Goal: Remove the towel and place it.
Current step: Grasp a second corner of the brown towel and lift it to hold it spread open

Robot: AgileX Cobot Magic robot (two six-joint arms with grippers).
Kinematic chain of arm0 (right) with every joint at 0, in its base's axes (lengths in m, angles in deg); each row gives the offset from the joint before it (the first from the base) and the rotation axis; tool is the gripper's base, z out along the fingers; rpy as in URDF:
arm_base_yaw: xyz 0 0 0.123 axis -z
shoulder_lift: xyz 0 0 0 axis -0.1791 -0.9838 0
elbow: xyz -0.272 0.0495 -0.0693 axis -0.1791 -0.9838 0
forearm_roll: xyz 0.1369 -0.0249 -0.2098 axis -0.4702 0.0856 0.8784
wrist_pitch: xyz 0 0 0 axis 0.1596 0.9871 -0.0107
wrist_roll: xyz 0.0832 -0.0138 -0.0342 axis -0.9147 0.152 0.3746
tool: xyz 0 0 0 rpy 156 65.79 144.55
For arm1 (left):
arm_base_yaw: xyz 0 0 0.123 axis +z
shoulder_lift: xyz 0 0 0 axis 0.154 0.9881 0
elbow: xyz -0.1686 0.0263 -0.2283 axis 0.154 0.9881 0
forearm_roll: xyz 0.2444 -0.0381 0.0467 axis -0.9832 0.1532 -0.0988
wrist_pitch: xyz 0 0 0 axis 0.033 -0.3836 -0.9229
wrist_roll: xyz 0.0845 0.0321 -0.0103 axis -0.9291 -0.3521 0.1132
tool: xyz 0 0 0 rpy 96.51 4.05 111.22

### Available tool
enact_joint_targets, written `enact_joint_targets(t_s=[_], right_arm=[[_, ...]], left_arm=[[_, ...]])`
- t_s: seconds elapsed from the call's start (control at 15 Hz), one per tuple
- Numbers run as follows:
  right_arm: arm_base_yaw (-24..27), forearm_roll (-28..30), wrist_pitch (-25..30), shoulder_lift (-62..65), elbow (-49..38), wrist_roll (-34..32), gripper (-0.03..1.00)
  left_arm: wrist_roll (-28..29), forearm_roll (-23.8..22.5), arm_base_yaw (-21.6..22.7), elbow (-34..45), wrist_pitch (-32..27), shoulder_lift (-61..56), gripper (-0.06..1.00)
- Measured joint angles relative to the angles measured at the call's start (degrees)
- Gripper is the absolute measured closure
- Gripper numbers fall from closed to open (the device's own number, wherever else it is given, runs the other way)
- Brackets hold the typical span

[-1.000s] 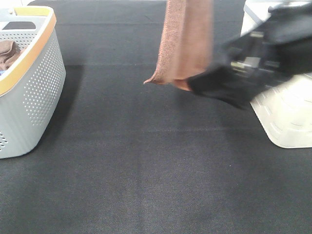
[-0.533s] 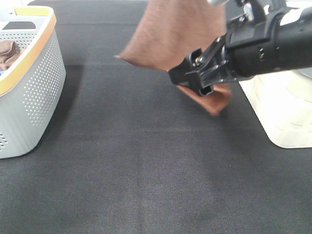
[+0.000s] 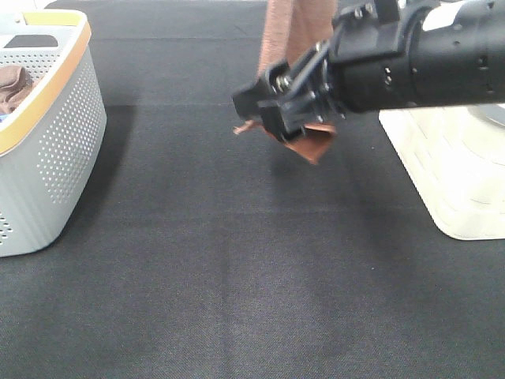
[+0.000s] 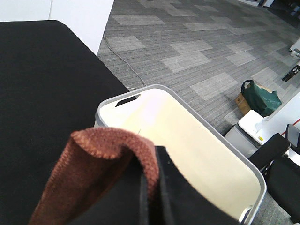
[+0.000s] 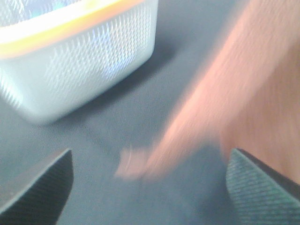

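The reddish-brown towel (image 3: 296, 31) hangs from above the top edge of the exterior high view, and its lower corner (image 3: 313, 147) is clear of the black table. My left gripper (image 4: 146, 174) is shut on the towel's hemmed edge (image 4: 101, 145); it is out of frame in the exterior high view. My right gripper (image 3: 267, 109) reaches across from the right and sits in front of the towel's lower end, jaws open. In the blurred right wrist view its fingers (image 5: 40, 187) are spread wide, with the towel (image 5: 243, 93) hanging between and beyond them.
A grey perforated basket (image 3: 55, 134) with a yellow rim stands at the left; a small bunched brown cloth (image 3: 12, 85) lies in it. A white bin (image 3: 461, 178) stands at the right, also in the left wrist view (image 4: 187, 140). The table is covered in black cloth (image 3: 237, 276).
My right arm has swung left across the towel's lower end. The towel, spread wide half a second ago, hangs narrow again with its corner behind the right gripper.
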Motion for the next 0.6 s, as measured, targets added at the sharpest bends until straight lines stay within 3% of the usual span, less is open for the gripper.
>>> enact_joint_targets(t_s=[0.13, 0.6], right_arm=[[0.0, -1.1, -3.8, -1.5, 0.3, -1.8, 0.07], [0.0, -1.4, -4.4, -11.0, 4.8, -4.6, 0.06]], left_arm=[[0.0, -0.1, -0.3, 0.0, 0.1, 0.0, 0.94], [0.0, -0.1, -0.5, 0.0, 0.1, 0.0, 0.94]])
